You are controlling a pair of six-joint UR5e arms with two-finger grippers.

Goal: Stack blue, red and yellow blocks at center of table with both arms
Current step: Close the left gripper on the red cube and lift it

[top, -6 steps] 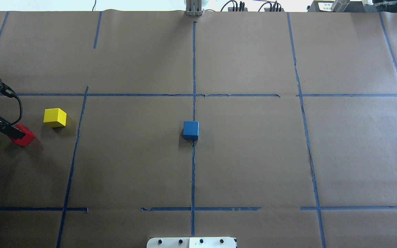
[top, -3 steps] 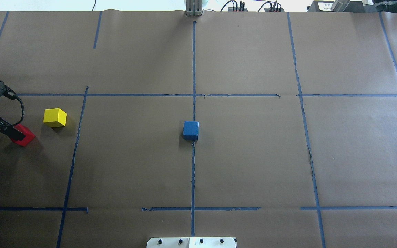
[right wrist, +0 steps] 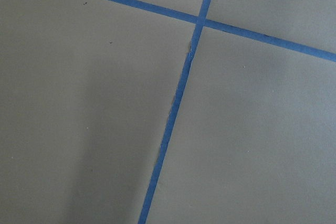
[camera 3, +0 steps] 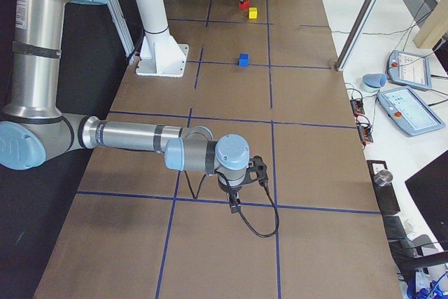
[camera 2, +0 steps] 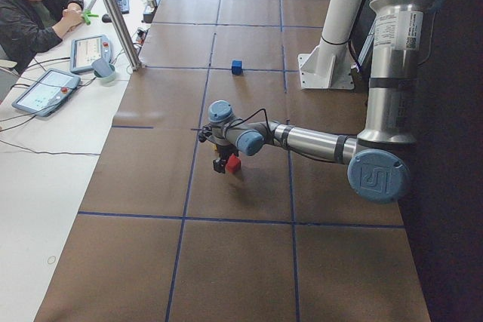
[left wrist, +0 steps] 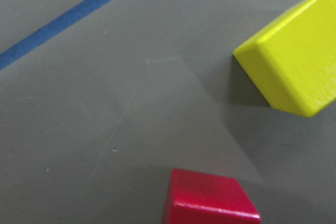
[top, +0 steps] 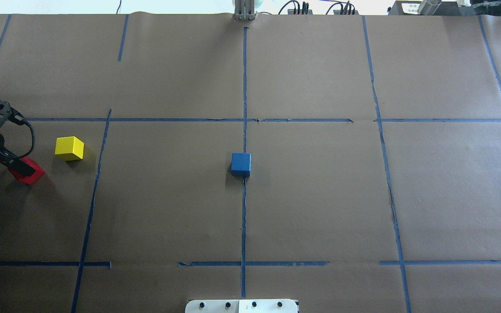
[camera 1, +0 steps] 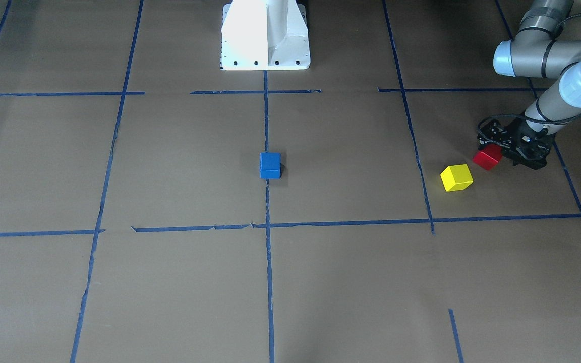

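Note:
The blue block (top: 241,164) sits on the centre tape line and also shows in the front view (camera 1: 270,165). The yellow block (top: 69,148) rests at the far left. The red block (top: 28,172) rests on the paper just left of it. My left gripper (top: 21,168) is down at the red block, with a black finger lying across it. I cannot tell if the jaws press it. The left wrist view shows the red block (left wrist: 210,199) at the bottom edge and the yellow block (left wrist: 294,56) at upper right. My right gripper (camera 3: 234,201) hangs open well above bare paper.
Blue tape lines divide the brown paper. The robot's white base (camera 1: 265,35) stands at the near middle edge. An operator and tablets (camera 2: 45,90) are on a side table beyond the far edge.
The left wrist has come down slightly above the red block. The red, yellow and blue blocks have not moved.

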